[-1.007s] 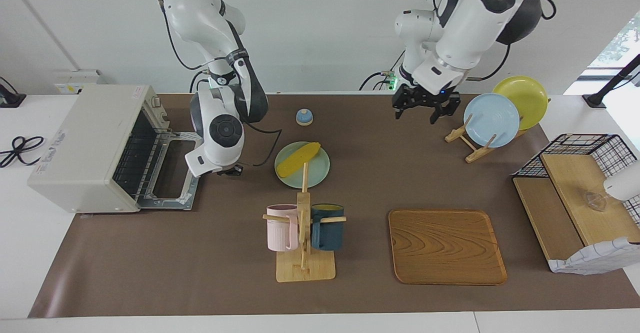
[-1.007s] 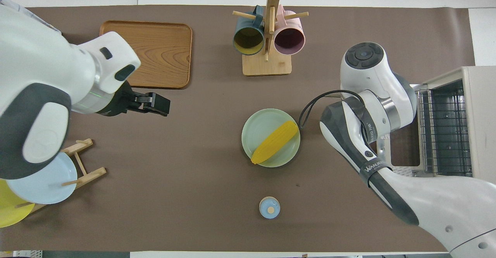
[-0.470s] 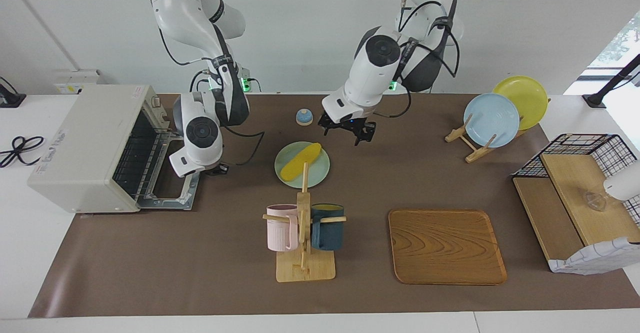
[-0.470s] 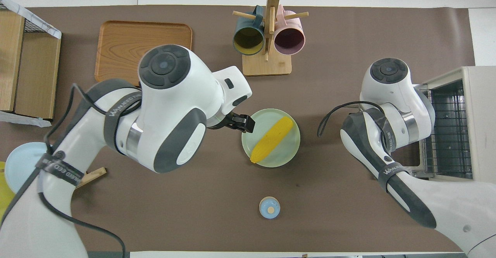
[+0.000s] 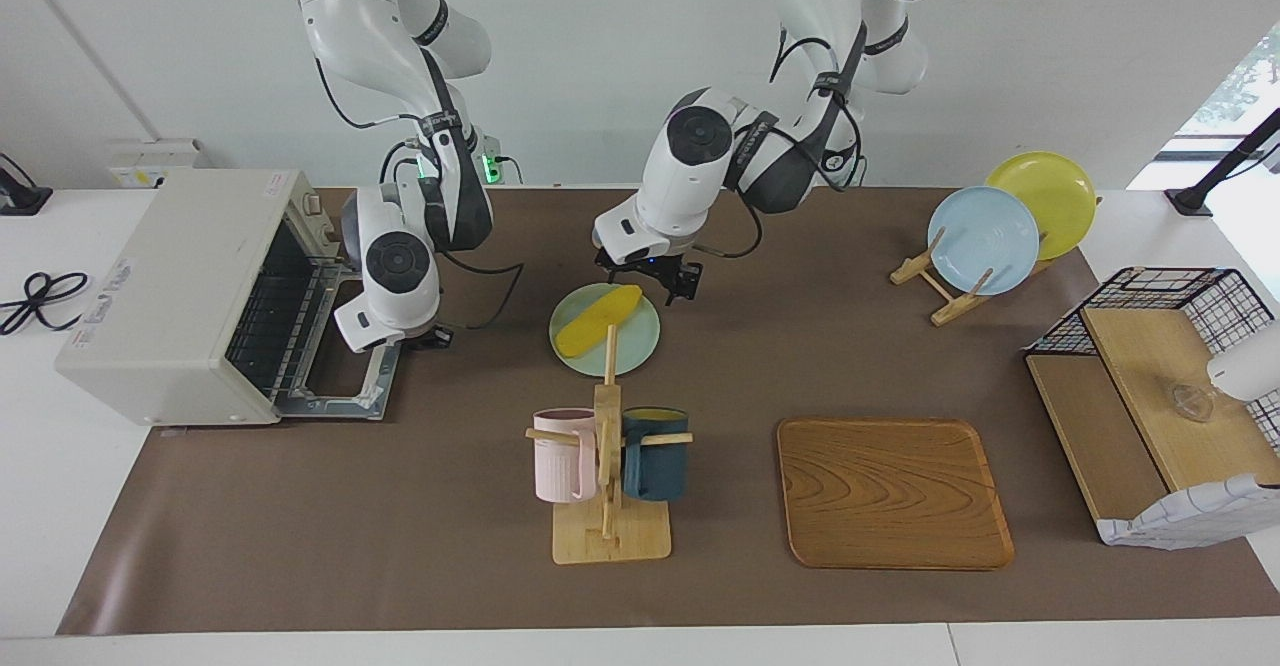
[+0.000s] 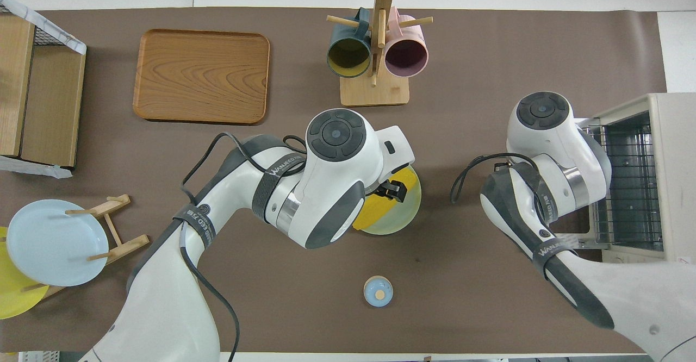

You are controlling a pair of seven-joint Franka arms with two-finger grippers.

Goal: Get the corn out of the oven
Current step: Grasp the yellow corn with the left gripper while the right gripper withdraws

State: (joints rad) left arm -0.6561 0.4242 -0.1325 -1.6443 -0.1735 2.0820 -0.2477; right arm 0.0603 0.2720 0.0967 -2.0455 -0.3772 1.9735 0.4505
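The yellow corn (image 5: 597, 318) lies on a pale green plate (image 5: 640, 346) in the middle of the table, outside the oven. In the overhead view the left arm covers part of the corn (image 6: 371, 216). My left gripper (image 5: 647, 281) is open and hangs just over the corn's end nearest the robots, without holding it. The off-white oven (image 5: 165, 286) stands at the right arm's end with its door (image 5: 340, 371) folded down and its wire rack (image 6: 625, 182) bare. My right gripper (image 5: 432, 339) is low beside the open door, mostly hidden under its wrist.
A wooden mug rack (image 5: 608, 466) with a pink and a dark blue mug stands beside the plate, farther from the robots. A wooden tray (image 5: 893, 491), a small blue knob (image 5: 608, 234), a stand with blue and yellow plates (image 5: 985, 241) and a wire shelf (image 5: 1150, 396) are also on the table.
My left arm has swung from near the plate stand to over the green plate and the corn. My right gripper has shifted a little toward the oven door. The corn has not moved.
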